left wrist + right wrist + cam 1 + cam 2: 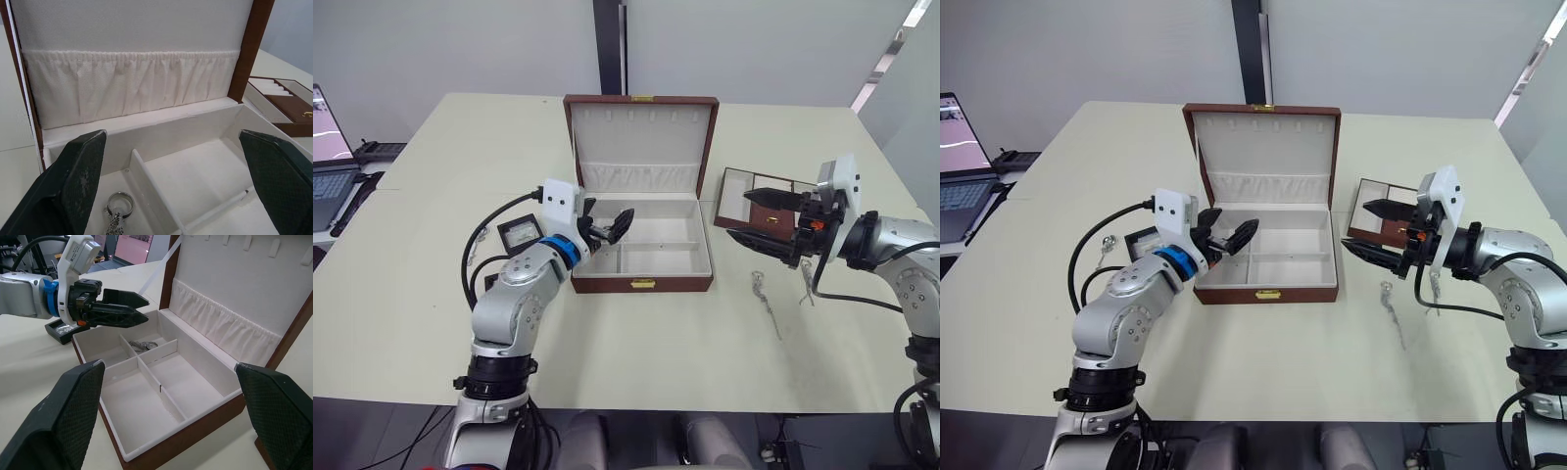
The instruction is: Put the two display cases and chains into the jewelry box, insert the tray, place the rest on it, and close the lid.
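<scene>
A brown jewelry box [641,284] sits open in the middle of a pale table [431,323], its lid [641,132] standing upright at the back and its white interior split into compartments. The left gripper [607,230] hovers over the box's left end with its fingers spread wide and nothing between them. Below it, in the left rear compartment, lies a chain [116,215] with a metal ring. A small dark display case [520,235] rests on the table just left of the box, beside the left arm. The right gripper [759,217] hangs to the right of the box, also spread wide and empty, in front of the tray [754,191], which lies flat on the table. A second chain [766,302] lies on the table near the box's front right corner.
</scene>
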`<state>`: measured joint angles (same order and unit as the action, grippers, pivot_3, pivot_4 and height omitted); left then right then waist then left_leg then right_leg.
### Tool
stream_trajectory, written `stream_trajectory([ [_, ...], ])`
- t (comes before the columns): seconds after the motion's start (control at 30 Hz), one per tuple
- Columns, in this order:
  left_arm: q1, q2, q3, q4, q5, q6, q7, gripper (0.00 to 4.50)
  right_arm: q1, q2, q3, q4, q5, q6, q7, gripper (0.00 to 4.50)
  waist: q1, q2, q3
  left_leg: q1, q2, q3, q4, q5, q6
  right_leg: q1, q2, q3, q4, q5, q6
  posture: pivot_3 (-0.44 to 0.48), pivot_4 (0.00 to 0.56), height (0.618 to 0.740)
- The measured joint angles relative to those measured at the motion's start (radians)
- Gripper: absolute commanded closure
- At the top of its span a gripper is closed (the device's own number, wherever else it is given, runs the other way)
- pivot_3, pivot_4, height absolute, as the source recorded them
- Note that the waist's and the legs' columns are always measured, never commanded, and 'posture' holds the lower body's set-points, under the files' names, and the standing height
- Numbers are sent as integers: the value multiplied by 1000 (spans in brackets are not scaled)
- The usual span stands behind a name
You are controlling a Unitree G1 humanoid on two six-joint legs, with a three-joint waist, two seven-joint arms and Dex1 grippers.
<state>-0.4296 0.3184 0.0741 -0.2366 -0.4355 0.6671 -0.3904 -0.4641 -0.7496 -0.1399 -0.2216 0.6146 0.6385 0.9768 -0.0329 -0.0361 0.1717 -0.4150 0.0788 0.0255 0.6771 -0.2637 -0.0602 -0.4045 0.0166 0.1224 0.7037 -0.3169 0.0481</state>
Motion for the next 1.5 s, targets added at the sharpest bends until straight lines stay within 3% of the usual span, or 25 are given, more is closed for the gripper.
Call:
stream_trajectory([
  [0.27, 164, 409, 219, -66, -225, 88, -382, 28, 143, -102, -81, 97, -39, -53, 40, 0, 0, 1, 0, 0, 0, 1, 0, 0, 0, 0, 0, 0, -1, 0, 0, 0, 150, 740],
  [0.37, 248, 544, 266, -21, -214, 63, -500, 28, 211, -134, -119, 185, -66, -101, 68, 0, -1, 1, 1, 0, 0, 1, 0, 0, 0, 0, 0, -1, -1, 0, 0, 0, 150, 740],
  [0.5, 340, 645, 310, 128, -113, -51, -563, 28, 302, -171, -163, 324, -103, -160, 112, 0, -1, 2, 1, 0, 0, 1, -1, 0, 0, 0, 0, 0, -2, 0, 0, 0, 150, 740],
  [0.73, 423, 694, 373, 355, 16, -209, -576, 28, 368, -176, -201, 475, -132, -238, 145, 0, -4, 3, 2, 1, 1, 3, -1, 0, 0, -1, 0, 0, -3, 0, 0, 0, 150, 740],
  [1.0, 464, 672, 427, 521, 47, -296, -535, 28, 382, -176, -202, 578, -171, -321, 151, 0, -4, 3, 1, 1, 1, 4, -1, 0, 0, -1, 0, 0, -3, 0, 0, 0, 150, 740],
  [1.5, 467, 654, 441, 561, 57, -329, -492, 28, 365, -170, -200, 586, -195, -345, 152, 0, -3, 3, 1, 1, 1, 4, -1, 0, 0, -1, 0, 0, -3, 0, 0, 0, 150, 740],
])
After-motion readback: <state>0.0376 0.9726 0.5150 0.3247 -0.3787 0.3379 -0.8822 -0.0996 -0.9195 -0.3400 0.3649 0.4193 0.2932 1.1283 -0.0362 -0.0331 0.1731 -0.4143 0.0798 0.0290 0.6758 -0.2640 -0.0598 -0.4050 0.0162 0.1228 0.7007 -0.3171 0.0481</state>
